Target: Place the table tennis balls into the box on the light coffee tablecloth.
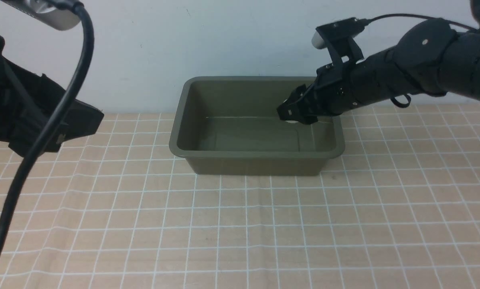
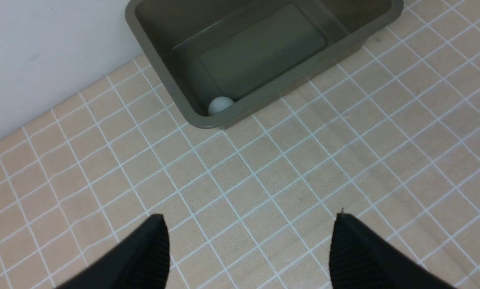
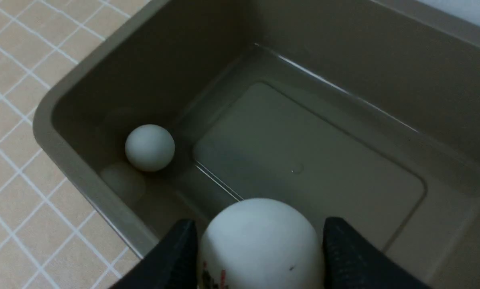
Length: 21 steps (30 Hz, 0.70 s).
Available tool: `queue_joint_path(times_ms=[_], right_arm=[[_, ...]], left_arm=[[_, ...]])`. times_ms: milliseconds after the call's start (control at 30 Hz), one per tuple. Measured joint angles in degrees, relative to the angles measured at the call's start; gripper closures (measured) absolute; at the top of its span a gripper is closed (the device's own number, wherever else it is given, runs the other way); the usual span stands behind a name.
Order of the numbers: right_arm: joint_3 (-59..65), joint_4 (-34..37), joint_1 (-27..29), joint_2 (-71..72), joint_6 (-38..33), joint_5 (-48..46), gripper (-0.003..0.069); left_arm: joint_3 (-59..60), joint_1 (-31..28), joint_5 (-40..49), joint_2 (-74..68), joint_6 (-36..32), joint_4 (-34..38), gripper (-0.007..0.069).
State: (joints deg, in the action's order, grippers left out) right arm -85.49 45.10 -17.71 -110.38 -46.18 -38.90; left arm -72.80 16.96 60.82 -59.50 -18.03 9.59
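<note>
The olive-green box point(image 1: 183, 150) stands on the light coffee tablecloth point(image 1: 240, 224) by the back wall. My right gripper point(image 1: 291, 116) hangs above the right half of the box, shut on the lettered table tennis ball point(image 3: 260, 243), of which only a white sliver point(image 1: 292, 121) shows in the front view. The plain ball point(image 3: 150, 147) lies in a near corner of the box point(image 3: 87, 188); it also shows in the left wrist view point(image 2: 219, 105). My left gripper point(image 2: 250, 224) is open and empty, raised over the cloth left of the box point(image 2: 264, 92).
A white wall point(image 1: 240, 40) rises right behind the box. The left arm's black cable point(image 1: 43, 132) hangs across the left side of the front view. The checked cloth point(image 2: 264, 180) spreads before the box.
</note>
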Motion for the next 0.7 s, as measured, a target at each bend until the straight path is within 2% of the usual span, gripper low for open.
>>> queue_joint_path(times_ms=[133,200,267,300,333,400,533,700], right_arm=[[-2.0,-0.1,0.2,-2.5,-0.8,-1.5,0.0297],[-2.3,-0.1,0.2,-2.8,-1.0,-1.7,0.0237],[-2.5,-0.1,0.3,-2.8,-1.5,-1.8,0.0136],[-2.5,-0.1,0.3,-2.7,-1.6,-1.9,0.0127],[-2.5,-0.6,0.3,-2.4,-2.6,-2.4,0.0073],[-2.5,-2.2,0.3,-1.1,-3.5,-3.1,0.0043],[-2.5,-6.7,0.9,5.6,-3.1,-3.9,0.0052],[-2.5,-16.1,4.6,17.7,1.5,-6.2,0.0109]], left_arm=[[0.0,0.0,0.0,0.0,0.0,0.0,0.018],[0.0,0.0,0.0,0.0,0.0,0.0,0.018],[0.0,0.0,0.0,0.0,0.0,0.0,0.018],[0.0,0.0,0.0,0.0,0.0,0.0,0.018],[0.0,0.0,0.0,0.0,0.0,0.0,0.018],[0.0,0.0,0.0,0.0,0.0,0.0,0.018],[0.0,0.0,0.0,0.0,0.0,0.0,0.018],[0.0,0.0,0.0,0.0,0.0,0.0,0.018]])
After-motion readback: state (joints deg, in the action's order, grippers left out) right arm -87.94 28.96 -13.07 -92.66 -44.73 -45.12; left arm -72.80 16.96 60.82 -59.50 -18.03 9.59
